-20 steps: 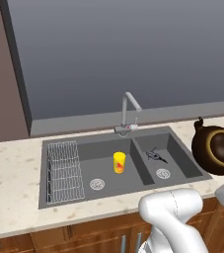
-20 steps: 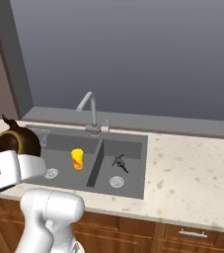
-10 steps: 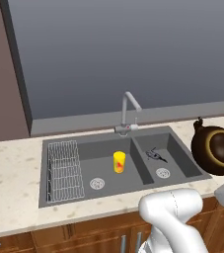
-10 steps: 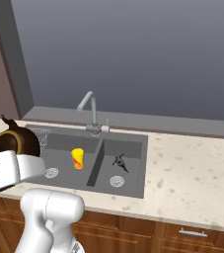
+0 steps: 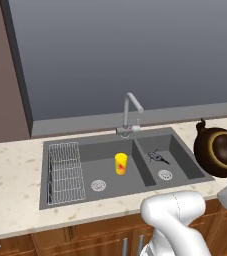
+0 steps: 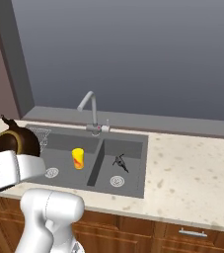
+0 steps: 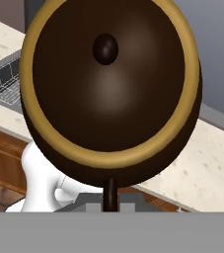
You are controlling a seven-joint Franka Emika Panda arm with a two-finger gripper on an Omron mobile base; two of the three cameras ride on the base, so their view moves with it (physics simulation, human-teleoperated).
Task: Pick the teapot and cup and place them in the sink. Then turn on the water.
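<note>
Hand view: teapot (image 7: 111,84) hangs right in front of the camera, gold-rimmed top facing the lens, its thin dark handle running down between the fingertips at the bottom edge. Gripper (image 7: 111,200) pinched nearly closed on that handle; teapot is carried, clear of any surface.

Left base view: teapot (image 5: 220,151) is held up in the air at the right edge of the picture, in front of the sink (image 5: 85,147), about in line with its middle, tipped on its side with the rim turned toward the base. Spout or handle nub points up and back.

Key relation: the sink lies ahead of the teapot and lower. The smaller basin (image 5: 172,162) is the right one. Judgement: the carry needs a short travel forward, then a descent, and the pot should be turned upright first.

Surroundings: cup (image 5: 120,163) stands upright in the larger left basin, close to the divider. A small dark object (image 5: 156,157), too small to identify, lies on the floor of the right basin. Wire rack (image 5: 64,170) fills the far left end. Faucet (image 5: 132,114) rises behind the divider, spout arching forward; no stream seen.

Obstructions, judged: the faucet neck and the basin's front rim are the things to clear. In the right base view the teapot (image 6: 16,143) sits close against the white arm.
</note>
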